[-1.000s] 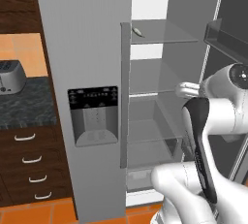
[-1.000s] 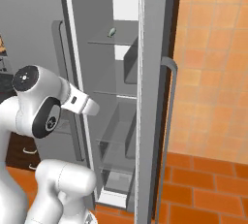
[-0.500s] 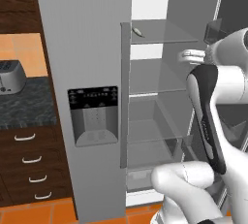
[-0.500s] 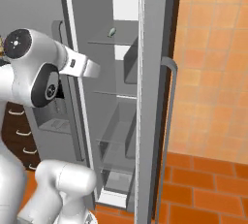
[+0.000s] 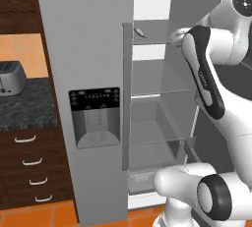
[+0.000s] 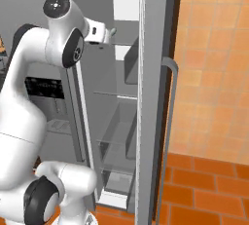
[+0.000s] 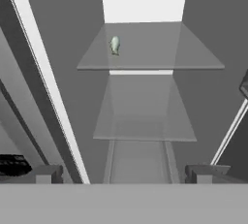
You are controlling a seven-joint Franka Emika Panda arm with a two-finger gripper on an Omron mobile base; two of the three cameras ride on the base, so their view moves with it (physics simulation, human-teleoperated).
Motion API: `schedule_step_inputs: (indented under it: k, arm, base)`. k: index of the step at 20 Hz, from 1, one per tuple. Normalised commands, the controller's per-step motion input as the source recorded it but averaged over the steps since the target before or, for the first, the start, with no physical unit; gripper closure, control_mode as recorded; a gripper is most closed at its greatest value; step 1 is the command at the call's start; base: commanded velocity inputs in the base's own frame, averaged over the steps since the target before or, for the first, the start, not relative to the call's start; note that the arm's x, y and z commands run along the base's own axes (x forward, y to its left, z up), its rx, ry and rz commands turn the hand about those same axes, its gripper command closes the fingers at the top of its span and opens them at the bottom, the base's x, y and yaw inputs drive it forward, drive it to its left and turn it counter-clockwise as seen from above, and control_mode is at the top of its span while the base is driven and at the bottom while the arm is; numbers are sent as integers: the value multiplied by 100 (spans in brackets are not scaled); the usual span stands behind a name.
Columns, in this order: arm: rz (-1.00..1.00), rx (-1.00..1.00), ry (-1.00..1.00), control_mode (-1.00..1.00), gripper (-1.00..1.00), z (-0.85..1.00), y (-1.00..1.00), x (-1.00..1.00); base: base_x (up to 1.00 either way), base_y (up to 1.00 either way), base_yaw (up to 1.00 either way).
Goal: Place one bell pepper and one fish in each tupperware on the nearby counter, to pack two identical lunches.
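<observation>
Fish (image 5: 140, 32) is seen lying on the top glass shelf (image 7: 150, 53) inside the open fridge (image 5: 83, 49), towards the shelf's left side near the closed left door. In the hand view the same fish (image 7: 115, 45) is shown as a small pale grey-green body resting towards the back of that shelf, with its long axis pointing away from the camera. From the right base view a pale bit of it (image 6: 113, 31) is glimpsed just past the end effector.

The end effector (image 6: 108, 34) is held at the level of the top shelf, in front of the fridge opening and pointed inward. Its fingers (image 7: 46, 173) are spread fully apart at the bottom of the hand view, and nothing is gripped between them. The fish is well apart from the fingertips and is not touched.

Below the top shelf, a second glass shelf (image 7: 145, 121) and lower compartments are seen. To the left of the fridge, a silver toaster (image 5: 11, 77) stands on the dark speckled surface (image 5: 29, 105), above brown drawers (image 5: 32, 167) with white handles.
</observation>
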Motion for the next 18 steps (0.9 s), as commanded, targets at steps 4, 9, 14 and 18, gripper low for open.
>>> schedule_step_inputs:
  k: [4,9,14,18]
  arm:
    - [0,-6,-1,-100,-100,-26,0,99]
    - [0,0,-20,-100,-100,-1,0,38]
    - [0,0,-2,-100,-100,0,0,46]
    - [2,3,1,-100,-100,-4,1,63]
  base:
    - [0,0,0]
    - [0,0,0]
    - [0,0,0]
    - [0,0,0]
